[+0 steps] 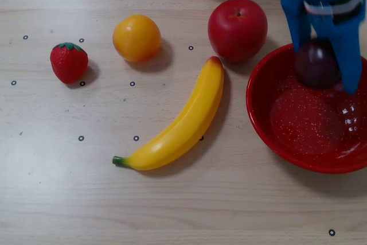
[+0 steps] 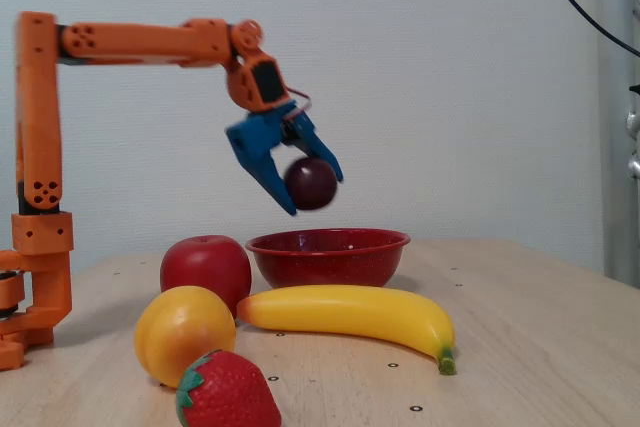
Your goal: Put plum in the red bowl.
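The plum [image 1: 315,64] is a small dark maroon ball held between the blue fingers of my gripper [image 1: 325,68]. In the fixed view the gripper [image 2: 312,192] holds the plum [image 2: 311,183] in the air, a short way above the red bowl [image 2: 330,259]. From overhead the plum hangs over the back part of the speckled red bowl [image 1: 261,121], which stands at the right edge of the table. The bowl's inside looks empty.
A red apple [image 1: 237,29] sits just left of the bowl, touching or nearly touching its rim. A banana [image 1: 180,121] lies diagonally in the middle. An orange [image 1: 136,38] and a strawberry [image 1: 69,62] lie to the left. The arm's orange base [image 2: 35,247] stands at the left in the fixed view.
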Motion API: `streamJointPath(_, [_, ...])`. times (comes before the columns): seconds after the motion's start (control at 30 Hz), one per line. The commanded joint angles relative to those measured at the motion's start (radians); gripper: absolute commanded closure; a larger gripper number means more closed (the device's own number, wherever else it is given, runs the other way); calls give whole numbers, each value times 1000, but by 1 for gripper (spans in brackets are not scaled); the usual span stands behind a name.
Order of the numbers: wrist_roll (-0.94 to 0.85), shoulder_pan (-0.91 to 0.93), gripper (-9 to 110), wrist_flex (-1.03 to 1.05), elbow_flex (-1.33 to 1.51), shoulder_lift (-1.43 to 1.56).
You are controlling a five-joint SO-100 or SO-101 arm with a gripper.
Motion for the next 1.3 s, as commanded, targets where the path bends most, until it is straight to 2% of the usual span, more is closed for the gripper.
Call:
streamJointPath(0.0, [17,31,101,61,-172,-32])
streamJointPath(0.27, [-5,29,100,186,-365,-284])
streamJointPath(0.37, [-15,18,84,209,-396,-341])
streamJointPath(0.6, [-34,9,57,215,-396,-374])
streamJointPath(0.73, [-61,14,52,244,-439,-367])
streamJointPath(0.83, [-84,14,55,268,-468,-321])
streamJointPath(1.0, [-94,-12,72,295,-476,-158])
streamJointPath(1.27, [-44,-107,88,230,-209,227])
